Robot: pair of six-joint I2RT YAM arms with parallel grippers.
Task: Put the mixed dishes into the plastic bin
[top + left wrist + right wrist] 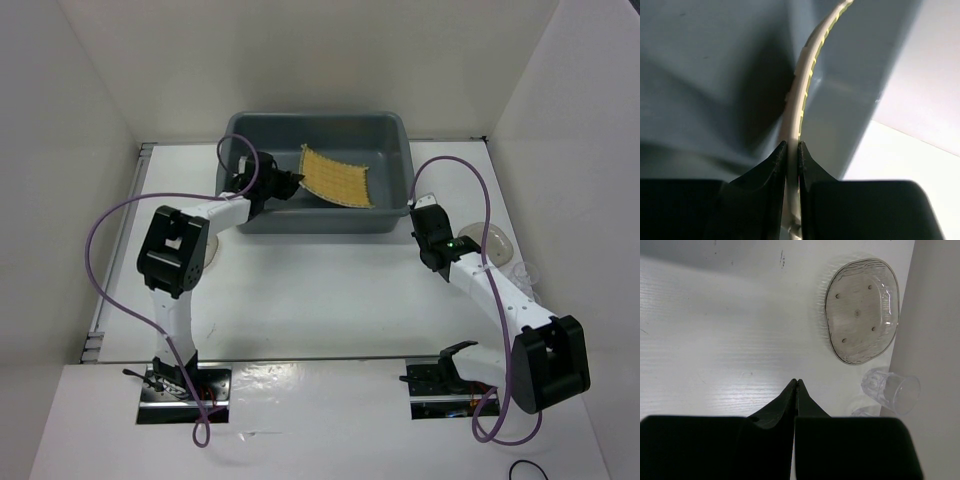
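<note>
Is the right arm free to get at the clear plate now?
Probably yes: the right gripper, shut and empty, hangs near the clear plate with only bare table between. The clear cup sits off to one side.

The plastic bin (380, 135) is slate grey all over. The woven mat (337, 178) is mustard yellow, crossed by a fine darker grid. Edge-on at the left wrist it looks cream with yellow flecks. The desk (320, 290) is plain white. The oval dish (861, 310) is clear, smoky-tinted, rippled and dotted. The cup (890, 388) is colourless. The left end effector (791, 150) and right end effector (796, 385) are black, and the cables (89, 258) are purple.
</note>
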